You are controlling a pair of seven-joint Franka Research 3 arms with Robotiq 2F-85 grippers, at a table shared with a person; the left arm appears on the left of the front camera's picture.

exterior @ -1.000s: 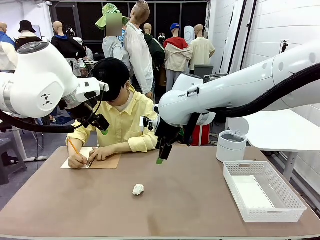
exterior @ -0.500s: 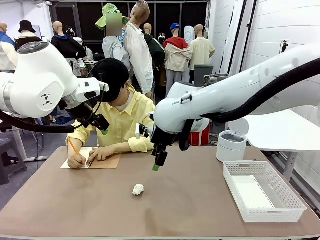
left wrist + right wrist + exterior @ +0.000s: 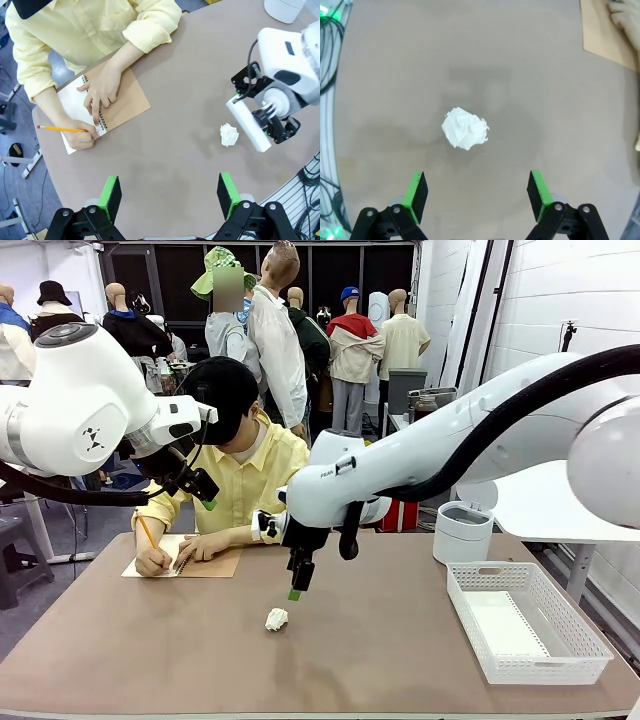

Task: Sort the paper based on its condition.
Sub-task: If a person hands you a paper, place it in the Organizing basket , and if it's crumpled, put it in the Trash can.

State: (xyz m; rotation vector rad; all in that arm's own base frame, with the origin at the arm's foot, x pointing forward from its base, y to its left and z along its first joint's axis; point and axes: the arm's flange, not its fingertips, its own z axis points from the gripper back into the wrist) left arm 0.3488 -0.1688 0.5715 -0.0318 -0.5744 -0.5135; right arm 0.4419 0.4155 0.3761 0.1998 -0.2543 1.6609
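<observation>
— Any room around the crumpled paper (image 3: 276, 619)?
— Bare tabletop (image 3: 400, 660) on every side; the white basket (image 3: 525, 630) sits well apart, near the right edge.
— And the right pincer (image 3: 476, 187)?
— Jaws spread wide, empty, hanging over the paper, perhaps slightly off-centre. The left pincer (image 3: 170, 192) is likewise parted, raised.

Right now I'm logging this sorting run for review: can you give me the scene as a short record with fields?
paper: one crumpled ball on the table, untouched
right pincer: open, hovering over the ball, not touching
left pincer: open, raised, holding nothing
basket: white, on the robot's right side
bin: white, beyond the basket
person: writing in a notebook with a pencil
</observation>
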